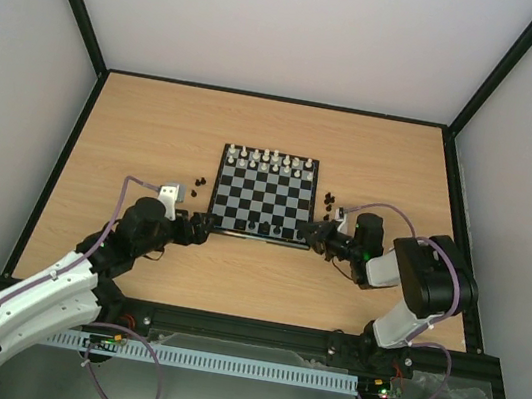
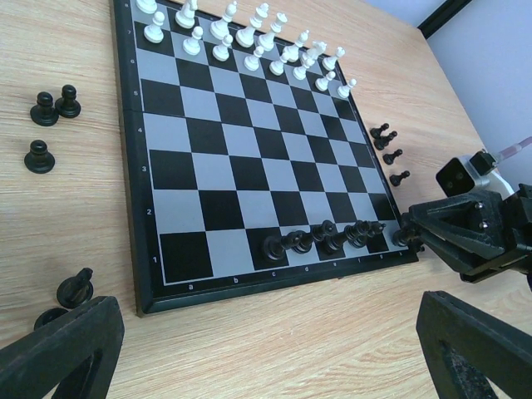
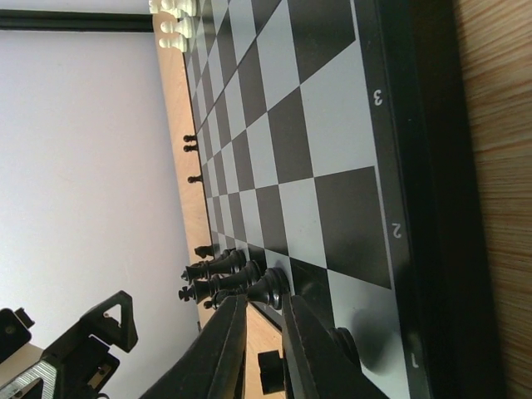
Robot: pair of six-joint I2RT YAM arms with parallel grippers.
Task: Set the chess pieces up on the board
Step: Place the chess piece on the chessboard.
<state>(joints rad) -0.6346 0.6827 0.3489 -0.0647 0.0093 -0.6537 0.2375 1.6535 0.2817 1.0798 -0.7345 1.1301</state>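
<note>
The board [image 1: 245, 201] lies mid-table, with white pieces on its far two rows [image 2: 249, 37]. Several black chess pieces [image 2: 328, 235] stand along the near row, from the c file to the right corner. My right gripper [image 3: 266, 312] is at that corner [image 1: 316, 235]. Its jaws are narrowly parted around the top [image 3: 270, 370] of the corner piece [image 3: 349, 345], with a sliver of space at the left finger. My left gripper [image 1: 203, 228] is wide open and empty, just off the board's near left corner. Loose black pieces lie to the board's left [image 2: 39, 156] and right [image 2: 392, 155].
Two more loose black pieces [image 2: 75, 287] lie by my left finger [image 2: 62, 353]. The right arm's gripper body [image 2: 470, 233] shows in the left wrist view beside the board's corner. Black-framed walls enclose the wooden table [image 1: 155, 131].
</note>
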